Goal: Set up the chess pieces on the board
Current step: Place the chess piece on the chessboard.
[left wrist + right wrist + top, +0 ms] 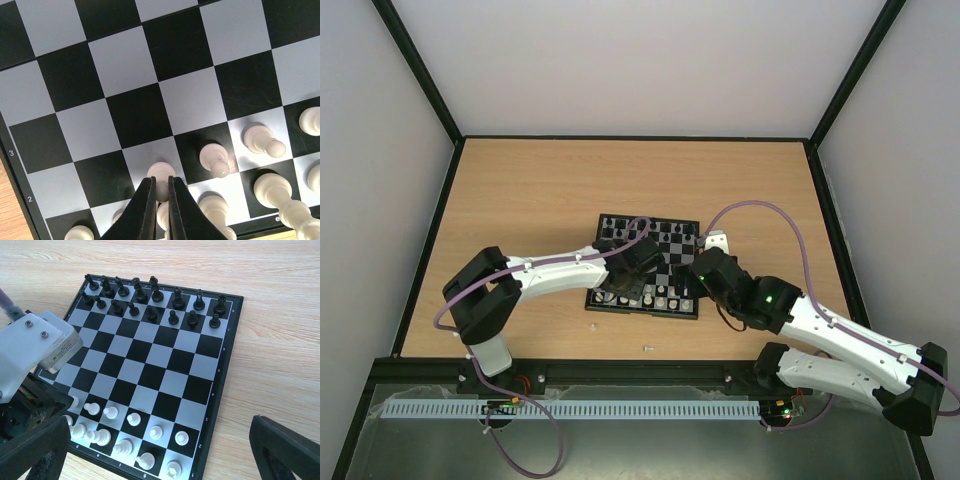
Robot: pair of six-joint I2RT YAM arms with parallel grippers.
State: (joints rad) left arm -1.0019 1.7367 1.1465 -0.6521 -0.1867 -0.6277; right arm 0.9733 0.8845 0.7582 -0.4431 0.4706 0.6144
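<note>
The board [677, 236] lies mid-table, and both grippers hover over its near edge. In the left wrist view my left gripper [160, 189] is shut on the head of a white pawn [161, 172], which stands on a grey square in the second row. Other white pieces [215, 159] stand beside it to the right. The right wrist view shows the black pieces [150, 297] lined up in the two far rows and the white pieces [132, 419] in the two near rows. My right gripper [160, 455] stands wide open above the board's near right corner, holding nothing.
The left arm's black gripper covers the board's near left corner in the right wrist view. A tiny pale object [647, 347] lies on the wooden table in front of the board. Black frame rails [430, 250] border the table.
</note>
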